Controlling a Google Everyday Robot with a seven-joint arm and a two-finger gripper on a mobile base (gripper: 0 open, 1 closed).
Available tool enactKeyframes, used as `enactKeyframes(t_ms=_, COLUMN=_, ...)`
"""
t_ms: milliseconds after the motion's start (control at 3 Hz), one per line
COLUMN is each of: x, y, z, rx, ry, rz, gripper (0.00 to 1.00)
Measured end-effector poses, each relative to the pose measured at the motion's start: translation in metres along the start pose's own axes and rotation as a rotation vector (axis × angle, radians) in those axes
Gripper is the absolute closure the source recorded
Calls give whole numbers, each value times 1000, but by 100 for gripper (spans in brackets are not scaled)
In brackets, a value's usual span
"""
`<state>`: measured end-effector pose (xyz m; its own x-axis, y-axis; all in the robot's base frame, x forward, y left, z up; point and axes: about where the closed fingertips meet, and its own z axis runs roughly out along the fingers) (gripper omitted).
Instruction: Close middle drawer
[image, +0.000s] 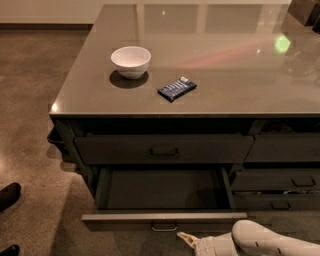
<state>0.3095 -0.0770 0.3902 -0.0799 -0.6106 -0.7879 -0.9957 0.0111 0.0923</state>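
The middle drawer (165, 219) is a wide dark-grey drawer pulled out of the cabinet, with its plain grey box interior empty and a small loop handle (164, 227) centred on its low front. My gripper (187, 238) reaches in from the lower right on a white arm (265, 242). Its pale tip lies just below and right of the handle, close against the drawer front. The taller-fronted closed drawer (164, 148) sits above.
On the glossy countertop (225, 60) stand a white bowl (131, 61) and a dark blue snack packet (177, 88). Narrower drawers (280, 180) fill the column to the right. Two dark shoes (9, 197) show at the left edge on the concrete floor.
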Motion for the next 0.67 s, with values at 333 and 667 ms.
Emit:
enactKeyframes(t_ms=333, x=3, y=-17, z=-1, rx=27, ry=31, rz=-8, gripper=0)
enactKeyframes(t_ms=667, x=8, y=-45, z=-3, rx=53, ry=66, rz=-25, gripper=0)
